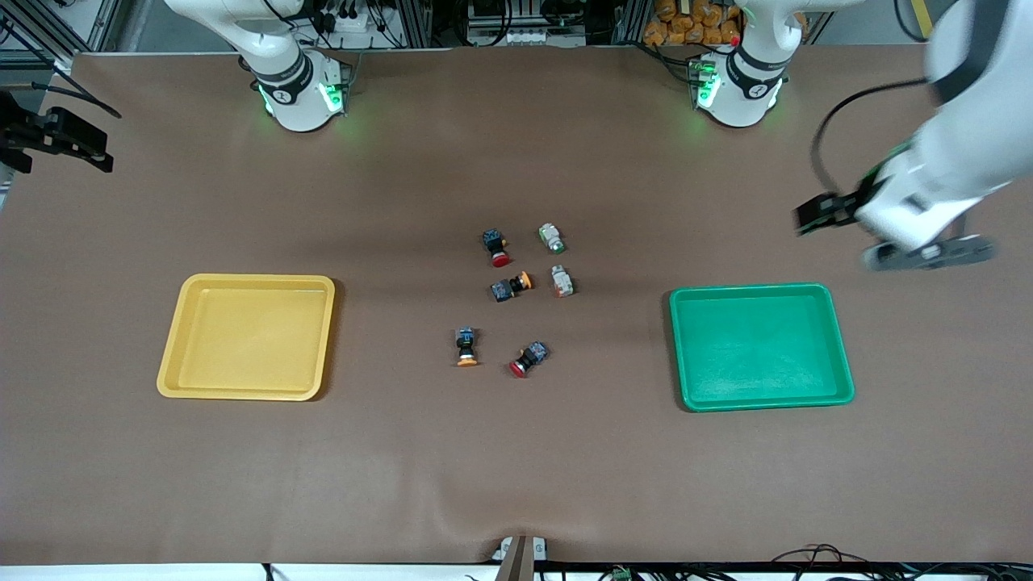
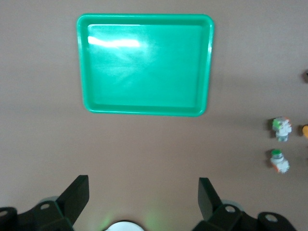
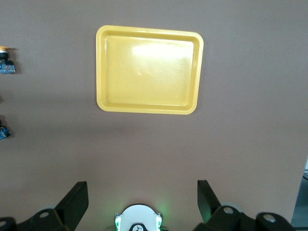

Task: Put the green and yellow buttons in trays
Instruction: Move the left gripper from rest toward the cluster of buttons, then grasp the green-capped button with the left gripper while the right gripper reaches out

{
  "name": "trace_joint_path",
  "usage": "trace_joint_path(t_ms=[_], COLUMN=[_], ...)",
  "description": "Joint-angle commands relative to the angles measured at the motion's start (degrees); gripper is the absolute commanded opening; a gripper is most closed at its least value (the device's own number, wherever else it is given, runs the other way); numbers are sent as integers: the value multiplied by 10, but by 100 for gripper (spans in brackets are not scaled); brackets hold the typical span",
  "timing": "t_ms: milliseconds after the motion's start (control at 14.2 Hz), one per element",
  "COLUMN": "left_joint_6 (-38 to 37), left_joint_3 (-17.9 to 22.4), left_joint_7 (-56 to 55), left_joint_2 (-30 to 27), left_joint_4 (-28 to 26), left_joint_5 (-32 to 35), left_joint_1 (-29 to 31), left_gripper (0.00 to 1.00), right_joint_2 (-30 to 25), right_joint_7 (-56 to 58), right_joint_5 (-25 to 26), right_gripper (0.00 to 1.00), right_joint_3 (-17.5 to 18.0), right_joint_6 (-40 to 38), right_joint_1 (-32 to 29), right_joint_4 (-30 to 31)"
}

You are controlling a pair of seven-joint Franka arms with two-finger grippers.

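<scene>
Left wrist view: green tray [image 2: 144,65] beneath spread left tool [image 2: 143,197].

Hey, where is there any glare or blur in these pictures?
Front view: the left arm is smeared by motion blur. Left wrist view: white glare streaks the green tray. Right wrist view: a bright patch of glare sits on the yellow tray.

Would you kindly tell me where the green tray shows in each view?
Front view: green tray lies toward the left arm's end, empty.
Left wrist view: green tray fills the upper middle.
Right wrist view: not in it.
Shared landmark: two white buttons beside it.
</scene>
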State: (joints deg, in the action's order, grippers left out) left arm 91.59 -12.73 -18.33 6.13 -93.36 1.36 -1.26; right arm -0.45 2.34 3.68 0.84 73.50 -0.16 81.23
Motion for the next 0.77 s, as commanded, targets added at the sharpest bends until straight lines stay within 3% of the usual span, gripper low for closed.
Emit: trace_joint_path(t_ms=[0,352,704], left_joint_6=[83,220,329], left_joint_3=[-19,-22,-21], left_joint_7=[-70,-212,-331], left_joint_2=[24,114,162], left_joint_4=[-54,-92,-134], left_joint_5=[-6,0,1], left_joint_1=[-24,-112,-186], left_gripper=[100,100,100], right_joint_2=[1,53,100], right_joint_7=[-6,-1,-1], right_joint_5=[2,4,12], right_gripper=[100,100,100], right_joint_3=[13,13,12], right_joint_6=[-9,3,15], right_joint_1=[-16,-9,-14], right_joint_4=[-6,-7,-7])
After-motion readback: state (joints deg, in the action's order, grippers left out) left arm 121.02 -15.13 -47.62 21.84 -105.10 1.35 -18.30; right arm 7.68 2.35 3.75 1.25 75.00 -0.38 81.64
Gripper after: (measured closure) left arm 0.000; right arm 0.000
